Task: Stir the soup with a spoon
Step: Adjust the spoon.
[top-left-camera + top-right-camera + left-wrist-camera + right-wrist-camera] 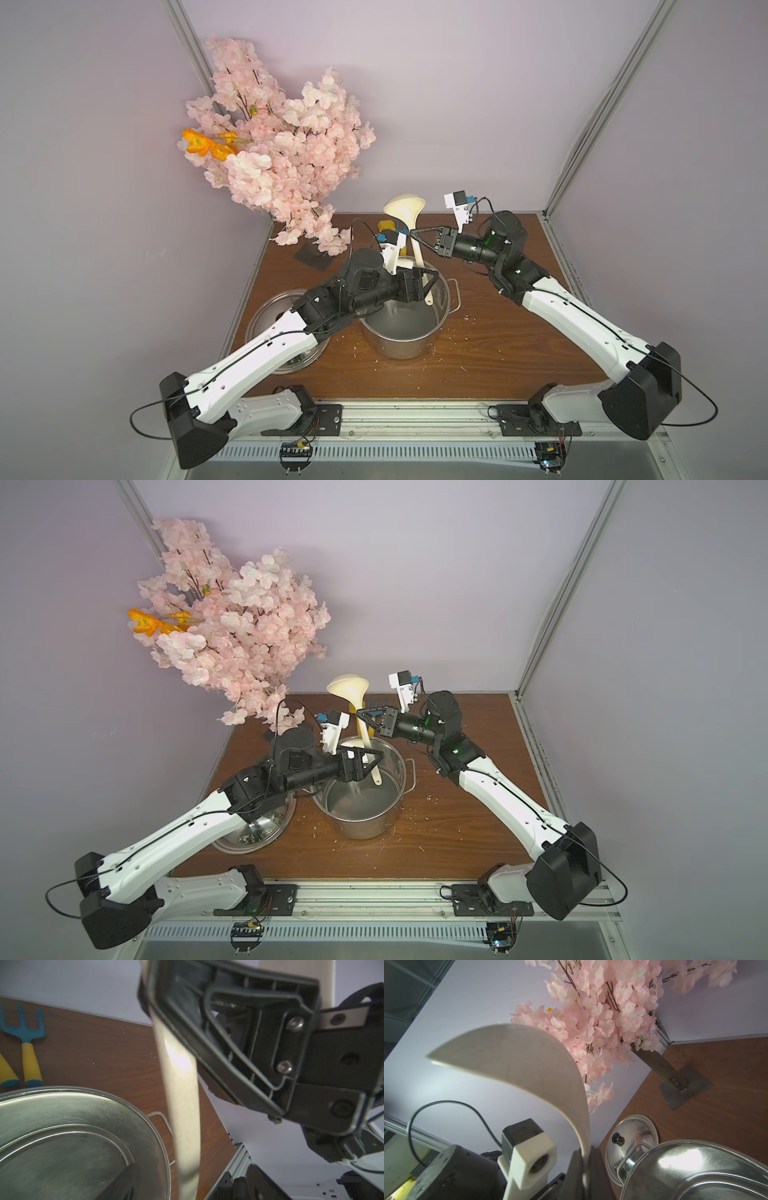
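The spoon (417, 253) (365, 734) is a cream ladle that stands nearly upright over the steel pot (399, 349) (361, 825), bowl up and handle end down inside the rim. My right gripper (411, 235) (358, 715) (586, 1176) is shut on the handle just under the bowl (519, 1059). My left gripper (431, 286) (373, 766) (187, 1184) is open around the lower handle (180, 1095), with a gap on each side. No soup shows; the pot's inside (83, 1126) is bare shiny metal.
The pot's lid (266, 307) (631, 1142) lies left of the pot, under my left arm. A pink blossom tree (282, 158) on a metal base (685, 1086) fills the back left corner. A blue rake (29, 1043) and a yellow shovel (388, 226) lie behind the pot.
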`<state>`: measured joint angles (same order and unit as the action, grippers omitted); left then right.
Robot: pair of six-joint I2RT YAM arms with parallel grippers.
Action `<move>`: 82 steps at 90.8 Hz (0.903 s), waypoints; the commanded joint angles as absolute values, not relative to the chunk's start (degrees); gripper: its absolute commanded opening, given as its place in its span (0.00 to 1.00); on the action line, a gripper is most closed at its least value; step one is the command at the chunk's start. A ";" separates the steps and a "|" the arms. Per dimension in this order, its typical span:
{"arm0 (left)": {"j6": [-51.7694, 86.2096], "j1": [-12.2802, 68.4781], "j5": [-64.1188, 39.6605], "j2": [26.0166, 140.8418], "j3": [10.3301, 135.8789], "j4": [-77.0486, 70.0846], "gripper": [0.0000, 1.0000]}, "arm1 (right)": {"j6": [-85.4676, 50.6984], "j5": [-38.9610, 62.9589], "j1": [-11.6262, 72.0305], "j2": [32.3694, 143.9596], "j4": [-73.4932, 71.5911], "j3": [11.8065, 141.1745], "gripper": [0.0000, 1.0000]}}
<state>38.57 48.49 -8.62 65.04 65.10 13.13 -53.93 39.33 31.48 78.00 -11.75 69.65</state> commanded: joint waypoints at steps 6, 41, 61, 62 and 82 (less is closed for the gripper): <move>40.72 46.92 -9.71 62.42 61.31 4.53 0.64 | -55.59 42.76 31.48 78.46 -15.90 70.77 0.00; 43.34 43.86 -14.70 60.61 57.81 -0.64 0.13 | -55.75 46.96 31.62 80.66 -15.52 69.57 0.00; 44.57 43.44 -13.24 57.90 55.12 -2.56 0.00 | -55.38 47.74 31.81 81.47 -15.56 68.46 0.00; 44.70 43.43 -13.13 57.74 54.94 -2.82 0.00 | -55.42 47.69 31.81 81.39 -15.56 68.38 0.00; 47.33 43.24 -10.78 55.75 51.58 -6.51 0.00 | -53.31 45.57 31.52 79.11 -12.90 67.53 0.25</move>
